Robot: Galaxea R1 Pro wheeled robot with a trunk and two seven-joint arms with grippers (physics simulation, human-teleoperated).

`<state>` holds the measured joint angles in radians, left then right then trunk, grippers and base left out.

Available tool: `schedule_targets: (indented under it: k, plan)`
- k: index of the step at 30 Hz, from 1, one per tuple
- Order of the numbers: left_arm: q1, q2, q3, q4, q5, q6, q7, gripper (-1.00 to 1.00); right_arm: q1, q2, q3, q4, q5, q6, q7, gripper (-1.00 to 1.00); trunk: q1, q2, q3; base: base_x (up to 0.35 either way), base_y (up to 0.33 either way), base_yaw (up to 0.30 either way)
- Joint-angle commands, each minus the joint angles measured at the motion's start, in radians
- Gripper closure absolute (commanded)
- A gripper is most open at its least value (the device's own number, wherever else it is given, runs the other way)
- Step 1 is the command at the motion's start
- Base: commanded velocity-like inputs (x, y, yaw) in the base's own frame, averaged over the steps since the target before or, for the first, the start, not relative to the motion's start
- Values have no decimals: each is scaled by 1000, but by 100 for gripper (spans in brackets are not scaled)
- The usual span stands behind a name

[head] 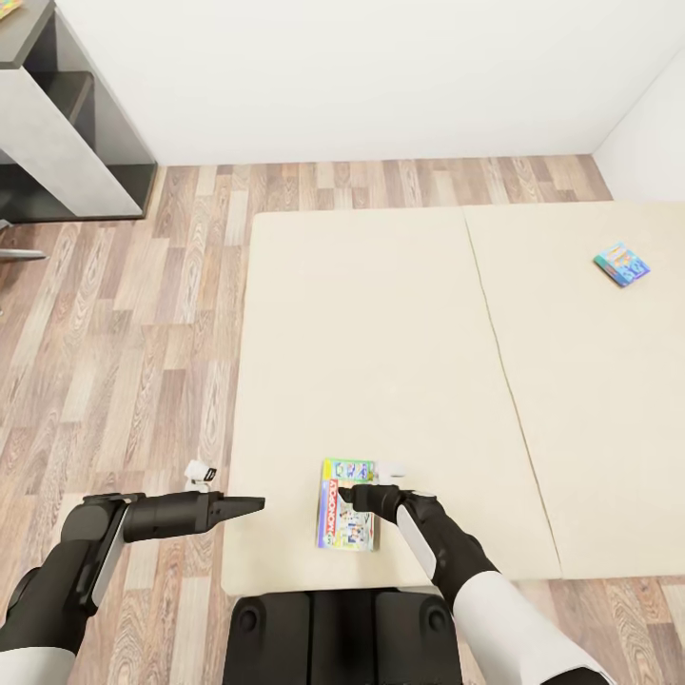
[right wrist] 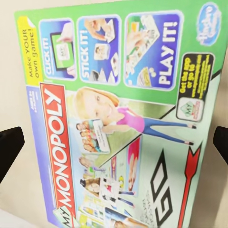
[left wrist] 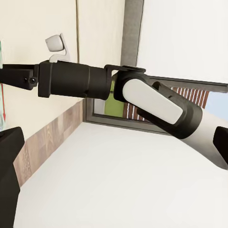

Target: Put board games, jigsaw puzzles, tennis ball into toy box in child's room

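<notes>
The right gripper (head: 366, 497) hangs spread wide above the Monopoly board game (head: 346, 517), its dark fingertips (right wrist: 9, 149) apart at both edges of the wrist view, holding nothing. That box lies flat near the bed's (head: 400, 314) front edge, long axis running 12 to 6. The left gripper (head: 249, 504) points toward 3 with its tips over the bed's left edge; its spread cannot be told. A second board game (head: 622, 264), too small to read, lies at 2 on the beige mattress. White walls (head: 362, 76) stand behind.

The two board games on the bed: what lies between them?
Head view: between the Monopoly box and the blue game box lies bare beige mattress, crossed by its seam.
</notes>
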<state>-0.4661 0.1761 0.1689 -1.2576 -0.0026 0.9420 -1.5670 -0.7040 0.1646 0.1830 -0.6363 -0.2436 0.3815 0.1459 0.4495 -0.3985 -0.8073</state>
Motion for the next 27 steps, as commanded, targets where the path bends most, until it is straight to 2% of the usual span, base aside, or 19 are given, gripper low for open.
schedule_targets:
  k: [1,18,27]
  plan:
    - [0,0,0,0,0,11,-4,-100,0,0,1,-2,-3,5,1,-100,1,-2,-3,0,0,0]
    - [0,0,0,0,0,11,-4,-100,0,1,1,-1,-3,5,1,-100,1,-2,-29,0,0,0]
    - [0,0,0,0,0,11,-4,-100,0,1,1,-1,-3,4,0,-100,1,-2,-33,0,0,0]
